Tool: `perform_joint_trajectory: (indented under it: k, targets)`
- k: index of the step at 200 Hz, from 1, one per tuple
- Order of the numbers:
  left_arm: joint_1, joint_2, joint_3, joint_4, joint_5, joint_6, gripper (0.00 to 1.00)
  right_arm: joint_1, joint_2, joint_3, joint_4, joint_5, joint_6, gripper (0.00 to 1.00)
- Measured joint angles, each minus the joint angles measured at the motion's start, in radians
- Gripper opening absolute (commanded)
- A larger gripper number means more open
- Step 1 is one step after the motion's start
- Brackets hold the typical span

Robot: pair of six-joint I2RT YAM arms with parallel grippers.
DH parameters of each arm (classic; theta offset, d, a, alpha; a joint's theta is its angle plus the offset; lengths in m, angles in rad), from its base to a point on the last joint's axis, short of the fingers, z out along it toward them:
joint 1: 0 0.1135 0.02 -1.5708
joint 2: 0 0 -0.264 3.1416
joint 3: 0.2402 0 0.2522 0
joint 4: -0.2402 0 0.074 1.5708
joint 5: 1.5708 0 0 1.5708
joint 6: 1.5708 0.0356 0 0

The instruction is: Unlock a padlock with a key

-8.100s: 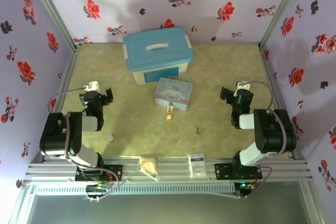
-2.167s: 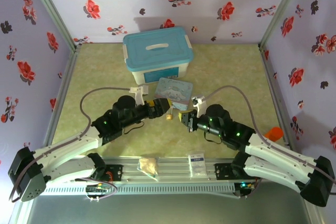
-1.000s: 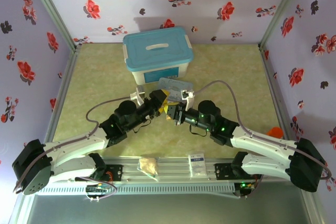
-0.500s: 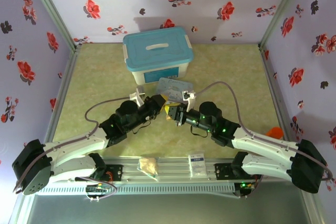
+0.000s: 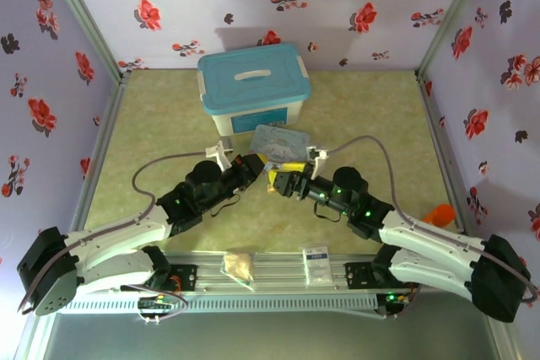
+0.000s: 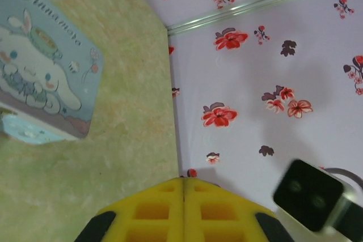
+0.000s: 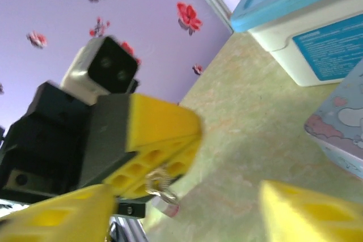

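- Your L gripper (image 6: 183,190): yellow fingers pressed flat together, only a seam btw them in the L wrist view.
- In the R wrist view, a thin silver loop hangs at the lower edge of those fingers. It reads as part of the key (image 7: 161,189). The gripped part is hidden, so you can't see how deep the grip sits.
- Key is up off the table (image 5: 380,115), held at the L fingertips.
- Your R gripper (image 7: 187,203): spread wide, nothing btw the fingers. One finger shows bottom-left and one bottom-right of its own view, w/ the L fingers and key just ahead of the gap.
- From the top view, both grippers meet nose to nose mid-table, L (image 5: 256,166) and R (image 5: 281,181), close together.
- Cartoon tin (image 5: 283,137) lies just beyond them, flat on the table.
- Blue-lid box (image 5: 253,86) is behind the tin, near the back wall.
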State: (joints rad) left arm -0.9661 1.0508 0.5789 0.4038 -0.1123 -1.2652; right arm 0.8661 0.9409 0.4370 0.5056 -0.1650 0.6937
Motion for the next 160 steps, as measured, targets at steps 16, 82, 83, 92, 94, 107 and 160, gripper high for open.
perform_joint_trajectory:
  k: [16, 82, 83, 92, 94, 107, 160]
  targets:
    - [0.0, -0.009, 0.001, 0.015, -0.005, 0.077, 0.0, -0.05, -0.008, -0.012, 0.019, -0.035, 0.031, 0.82]
    - [0.0, -0.02, -0.001, 0.226, 0.038, 0.293, 0.0, -0.056, 0.03, -0.002, 0.247, -0.236, 0.103, 0.79]
    - [0.0, -0.02, -0.001, 0.229, 0.039, 0.294, 0.0, -0.056, 0.032, -0.002, 0.25, -0.237, 0.104, 0.79]
    - [0.0, -0.023, -0.002, 0.261, 0.048, 0.307, 0.0, -0.056, 0.049, -0.001, 0.286, -0.253, 0.112, 0.74]
    - [0.0, -0.023, -0.003, 0.266, 0.05, 0.309, 0.0, -0.056, 0.053, -0.001, 0.296, -0.256, 0.113, 0.73]
    - [0.0, -0.024, -0.006, 0.307, 0.063, 0.322, 0.0, -0.056, 0.08, 0.0, 0.341, -0.269, 0.127, 0.68]
    - [0.0, -0.024, -0.008, 0.376, 0.089, 0.334, 0.0, -0.05, 0.143, 0.006, 0.452, -0.289, 0.154, 0.64]
